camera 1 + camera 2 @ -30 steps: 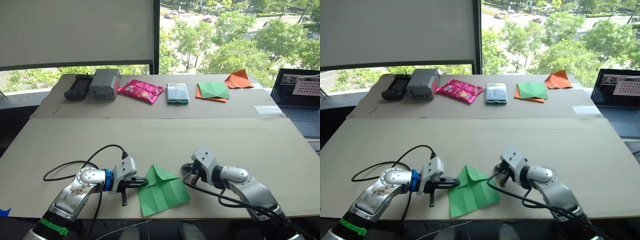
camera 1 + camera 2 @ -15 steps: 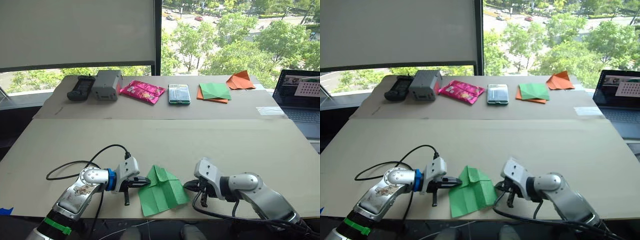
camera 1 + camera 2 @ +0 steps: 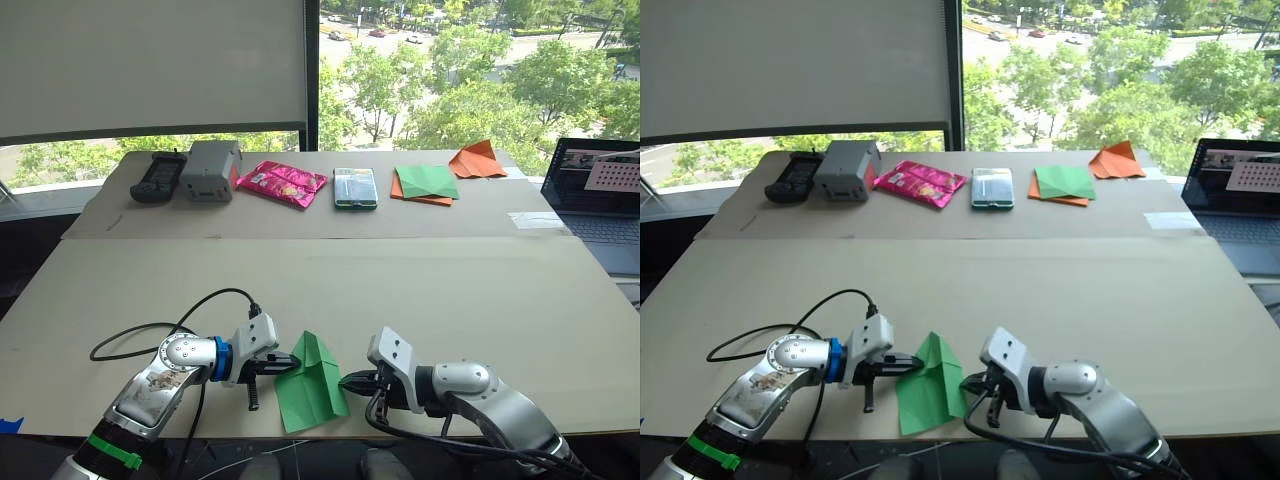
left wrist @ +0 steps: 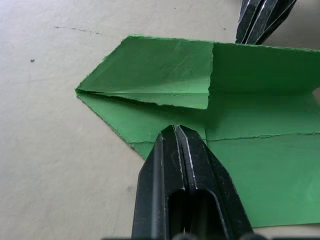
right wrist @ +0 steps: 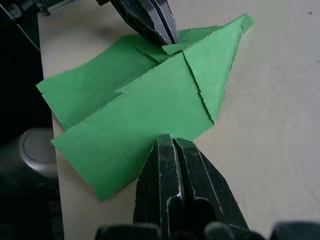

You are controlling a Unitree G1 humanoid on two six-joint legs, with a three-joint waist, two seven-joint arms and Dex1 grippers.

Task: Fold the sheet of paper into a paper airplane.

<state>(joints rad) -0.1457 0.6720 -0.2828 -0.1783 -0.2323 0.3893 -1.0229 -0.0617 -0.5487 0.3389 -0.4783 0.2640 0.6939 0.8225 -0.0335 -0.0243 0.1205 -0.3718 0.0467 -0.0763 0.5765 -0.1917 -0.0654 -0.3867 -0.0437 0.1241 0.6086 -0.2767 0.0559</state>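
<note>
Left eye view: sheet of paper [image 3: 310,387] half-folded, right flap raised; left claw [image 3: 291,367], right claw [image 3: 347,381] both closed, tips against opposite edges.

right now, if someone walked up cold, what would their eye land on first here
Most likely the bright green sheet of paper, part-folded with a pointed end, at the near edge of the table, with the left gripper and the right gripper closed at its two sides. Next, the row along the far side: a pink packet, lighter green paper on orange and an orange paper triangle.
</note>
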